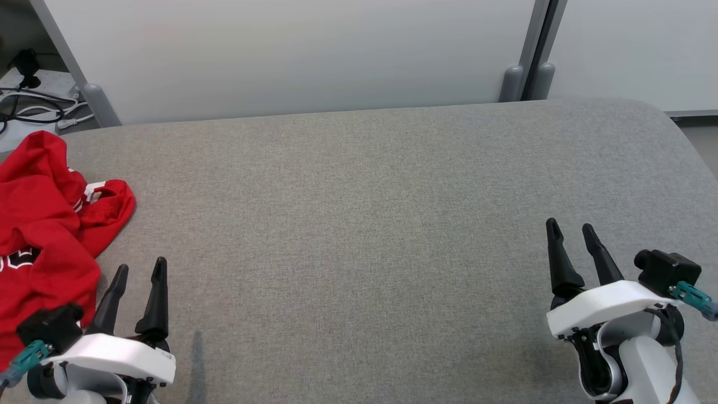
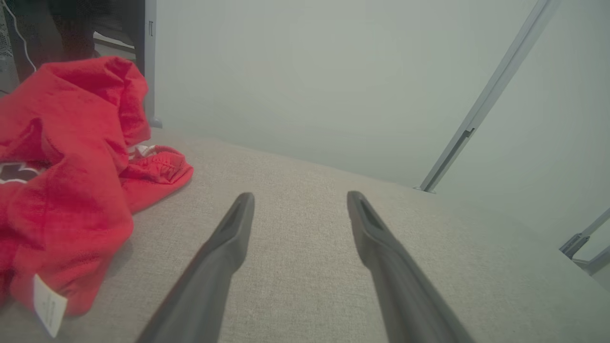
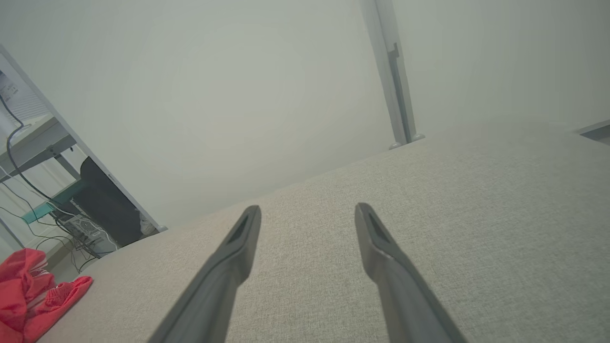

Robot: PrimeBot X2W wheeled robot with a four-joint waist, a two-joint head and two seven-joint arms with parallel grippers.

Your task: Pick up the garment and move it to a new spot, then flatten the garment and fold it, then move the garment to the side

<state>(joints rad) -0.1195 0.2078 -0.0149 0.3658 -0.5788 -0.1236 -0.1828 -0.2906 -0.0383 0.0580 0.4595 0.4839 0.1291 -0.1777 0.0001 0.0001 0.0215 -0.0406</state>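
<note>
jaws: two pairs, both agape and empty; one crumpled red garment [image 1: 39,224]

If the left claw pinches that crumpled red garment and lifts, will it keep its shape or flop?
Probably floppy: the red garment lies in soft crumpled folds, so it should drape from whichever point is pinched. Likely light, since the cloth looks thin. It may drag rather than slide on the woven grey surface.

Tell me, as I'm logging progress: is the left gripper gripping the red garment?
No, the left gripper stands open with nothing between its fingers, and the red garment lies beside it.
</note>
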